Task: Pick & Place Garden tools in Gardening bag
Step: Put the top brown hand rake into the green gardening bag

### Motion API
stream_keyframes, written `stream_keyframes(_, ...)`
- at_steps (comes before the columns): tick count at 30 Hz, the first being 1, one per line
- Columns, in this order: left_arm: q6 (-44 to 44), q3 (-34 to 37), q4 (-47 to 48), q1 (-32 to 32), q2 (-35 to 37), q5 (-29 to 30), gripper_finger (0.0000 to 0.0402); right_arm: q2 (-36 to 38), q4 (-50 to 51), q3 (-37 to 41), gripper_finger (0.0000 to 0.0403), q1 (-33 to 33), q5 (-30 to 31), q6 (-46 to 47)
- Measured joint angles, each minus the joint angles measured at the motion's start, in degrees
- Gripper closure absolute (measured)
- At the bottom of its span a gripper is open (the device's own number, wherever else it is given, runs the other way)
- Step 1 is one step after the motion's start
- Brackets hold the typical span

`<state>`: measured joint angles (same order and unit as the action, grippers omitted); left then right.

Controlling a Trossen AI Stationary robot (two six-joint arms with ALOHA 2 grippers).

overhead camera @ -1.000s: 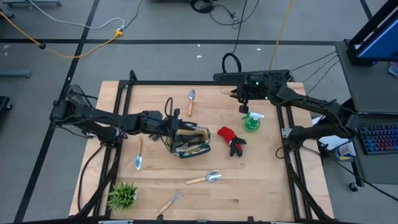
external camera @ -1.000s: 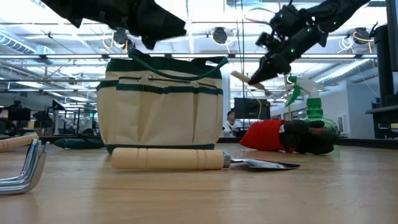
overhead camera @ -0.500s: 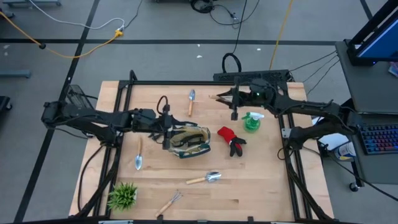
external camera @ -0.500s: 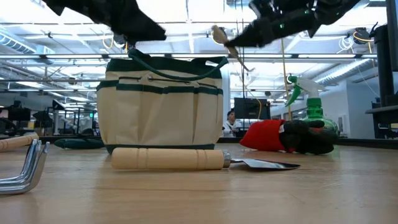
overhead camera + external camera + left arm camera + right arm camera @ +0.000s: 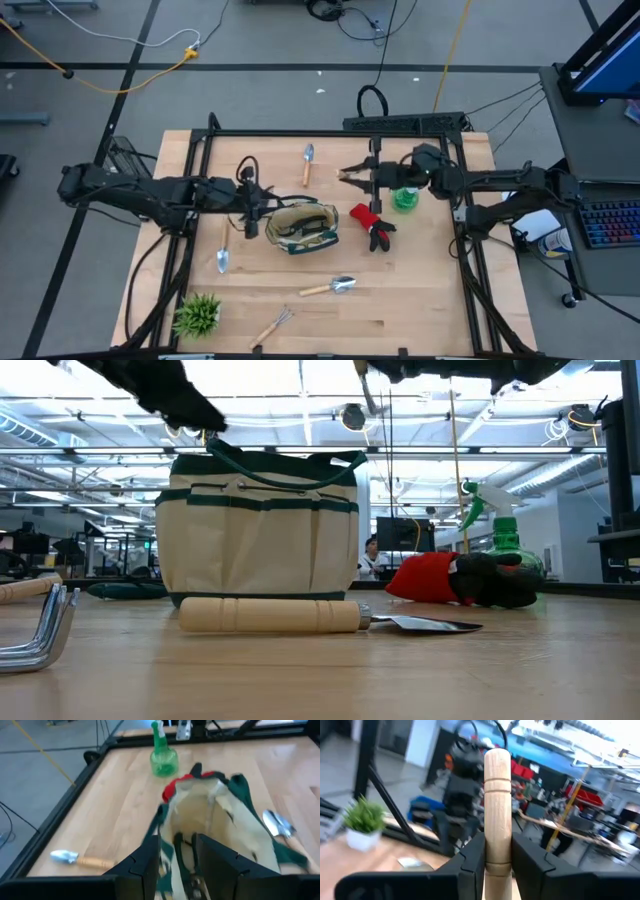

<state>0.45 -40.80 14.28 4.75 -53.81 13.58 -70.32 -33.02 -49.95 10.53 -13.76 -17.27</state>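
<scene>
My right pincer (image 5: 497,862) is clamped on a wooden-handled tool (image 5: 497,815), aloft, the bag (image 5: 300,226) off beyond it. My left pincer (image 5: 176,851), fingers apart, straddles the bag's rim. Most tools are not yet bagged: gloves (image 5: 372,224), bottle (image 5: 405,195), trowels (image 5: 329,287).

Illumination was bright and even, supplied by overhead ceiling strips (image 5: 300,455) (glare washed out the upper low view). Table (image 5: 420,290) shadows were faint. Both wrist views showed motion blur; the potted plant (image 5: 364,822) was defocused.

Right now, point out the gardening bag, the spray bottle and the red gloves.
gardening bag (image 5: 262,550), low view, cream front panel
spray bottle (image 5: 404,198), high view, green body
red gloves (image 5: 364,216), high view, red cuff part
</scene>
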Motion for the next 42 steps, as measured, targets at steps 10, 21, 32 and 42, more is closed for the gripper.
stream_keyframes(10, -7.9, 0.0, 18.64, 3.84, 5.27, -0.31, 0.0266, -6.0, -6.77, -0.02, 0.0331, -4.22, 0.07, 1.58)
stream_keyframes(21, -18.82, 0.0, 28.55, 5.99, 4.16, -1.54, 0.0266, -16.84, -19.52, 0.02, 0.033, -6.28, 0.02, 5.91)
stream_keyframes(32, -18.74, 0.0, 27.21, 6.06, -2.31, -1.25, 0.0266, -26.21, -28.87, 0.02, 0.033, -6.52, 0.0, 10.25)
stream_keyframes(42, -18.15, 0.0, 25.87, 6.06, -8.41, -1.06, 0.0266, -30.33, -29.15, -0.04, 0.0329, -6.52, -0.02, 14.53)
